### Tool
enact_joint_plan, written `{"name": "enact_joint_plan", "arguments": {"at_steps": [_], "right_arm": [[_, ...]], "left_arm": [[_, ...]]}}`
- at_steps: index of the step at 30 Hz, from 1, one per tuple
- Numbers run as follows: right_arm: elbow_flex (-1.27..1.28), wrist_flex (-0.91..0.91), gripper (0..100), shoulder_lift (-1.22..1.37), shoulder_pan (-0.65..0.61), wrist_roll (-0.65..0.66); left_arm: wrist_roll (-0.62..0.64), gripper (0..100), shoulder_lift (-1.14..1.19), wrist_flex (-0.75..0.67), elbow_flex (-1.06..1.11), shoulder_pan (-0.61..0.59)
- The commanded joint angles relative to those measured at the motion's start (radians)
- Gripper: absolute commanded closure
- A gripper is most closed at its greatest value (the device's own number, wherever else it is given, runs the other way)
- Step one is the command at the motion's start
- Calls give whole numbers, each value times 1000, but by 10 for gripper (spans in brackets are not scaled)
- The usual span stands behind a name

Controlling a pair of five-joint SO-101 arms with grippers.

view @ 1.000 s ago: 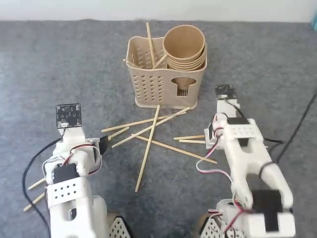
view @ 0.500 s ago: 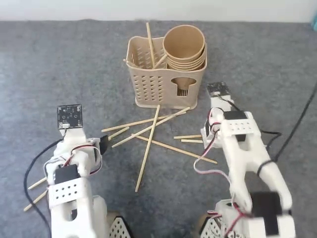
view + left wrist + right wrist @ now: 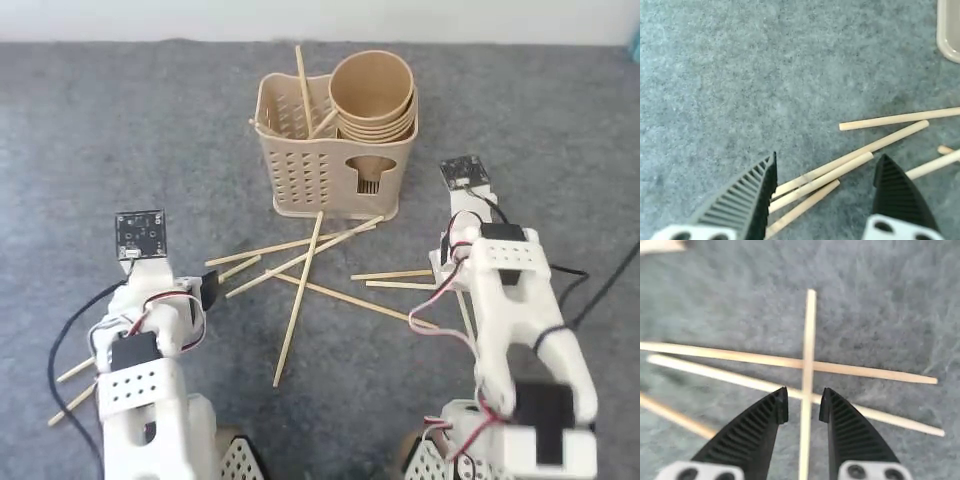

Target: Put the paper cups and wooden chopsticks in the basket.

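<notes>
Chopsticks (image 3: 300, 290) loose on carpet (image 3: 120, 130), left claw (image 3: 829, 159) wide above some, right claw (image 3: 804, 390) narrow astride one.

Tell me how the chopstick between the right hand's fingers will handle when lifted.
The chopstick looks thin, straight and wooden, so probably stiff and light. It crosses two other chopsticks, so lifting it may nudge them. Being narrow, it could pivot or slip in the right hand if gripped off-centre.
</notes>
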Motion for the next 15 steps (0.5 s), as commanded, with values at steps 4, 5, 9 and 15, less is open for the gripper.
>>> {"name": "enact_joint_plan", "arguments": {"at_steps": [4, 5, 9, 15], "right_arm": [[-54, -99, 873, 128, 21, 32], [-55, -99, 874, 128, 19, 32], [-55, -110, 952, 127, 19, 29], [-60, -93, 991, 104, 25, 21]], "left_arm": [[-11, 703, -20, -26, -8, 0], [-11, 703, -20, -28, -8, 0], [-11, 703, -20, -29, -8, 0], [-11, 703, -20, -31, -8, 0]]}}
